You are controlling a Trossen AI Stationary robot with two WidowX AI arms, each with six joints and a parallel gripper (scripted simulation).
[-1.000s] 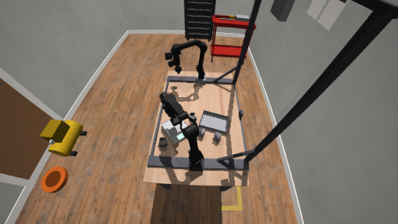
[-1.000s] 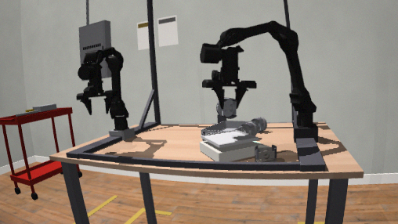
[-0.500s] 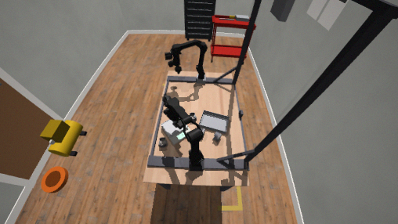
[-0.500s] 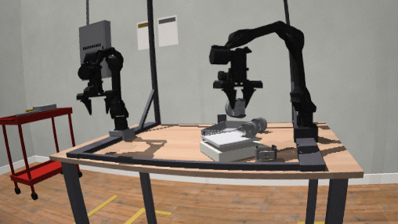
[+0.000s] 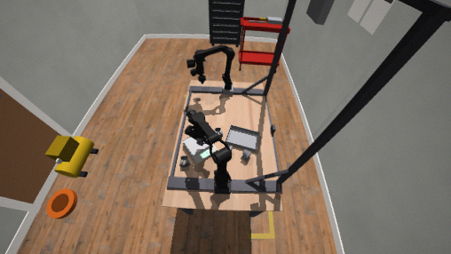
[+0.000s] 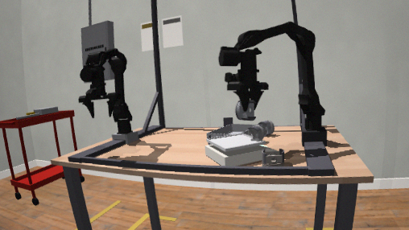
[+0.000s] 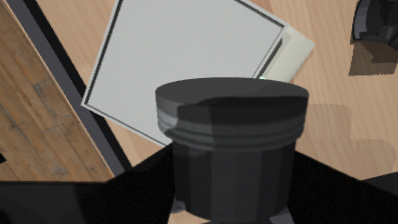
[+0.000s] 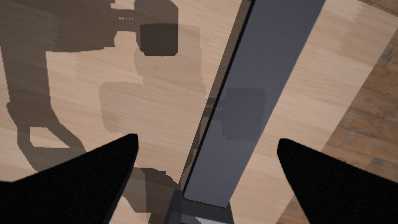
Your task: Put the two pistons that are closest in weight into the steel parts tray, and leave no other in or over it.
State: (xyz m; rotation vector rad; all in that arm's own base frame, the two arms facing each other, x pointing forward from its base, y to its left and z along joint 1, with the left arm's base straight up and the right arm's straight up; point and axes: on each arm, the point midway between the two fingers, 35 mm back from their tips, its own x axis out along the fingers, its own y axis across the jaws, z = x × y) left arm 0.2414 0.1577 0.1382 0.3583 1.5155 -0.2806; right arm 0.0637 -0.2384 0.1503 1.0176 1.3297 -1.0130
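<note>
- The weighing step appeared to be in hand: a piston point(image 6: 245, 110) point(image 7: 232, 112) was held aloft by the left jaws point(image 5: 193, 131) point(image 6: 246, 108), closed around it near the scale point(image 5: 190, 144) point(image 6: 229, 158) point(image 7: 296, 54).
- The pan point(image 6: 235, 142) point(image 7: 190, 47) on top of the scale was seen without a piston, so a weight was probably still to be taken, or had just been taken (which of the two could not be told).
- If a reading was wanted, the piston had to be centred over the pan, lowered upright and released, with the jaws drawn clear before the display point(image 5: 205, 154) was read; its figures were too small to make out.
- A second piston point(image 5: 184, 161) point(image 6: 274, 158) was seen on the tabletop point(image 5: 240, 111) point(image 6: 181, 145) by the scale, at the left in the top view; a third point(image 5: 246, 154) point(image 6: 266, 126) stood near the steel tray point(image 5: 241, 138) point(image 6: 221, 130).
- No piston was seen in the steel tray; a choice was best delayed until all weights were compared.
- The right jaws point(image 5: 201, 80) point(image 6: 101, 116) were spread wide with nothing between them, well apart from the work.
- Nearby pistons could be knocked by a low swing of the left arm.

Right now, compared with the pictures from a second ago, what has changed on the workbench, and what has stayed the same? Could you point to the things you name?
The left end effector point(image 5: 195, 133) point(image 6: 249, 108) point(image 7: 225, 149) has carried its piston point(image 6: 241, 110) point(image 7: 232, 115) to the right in the exterior view, toward that arm's own base. Nothing was newly grasped or released. The right end effector point(image 5: 198, 76) point(image 6: 101, 116) point(image 8: 208, 143) and the steel tray point(image 5: 242, 138) stayed put.
</note>
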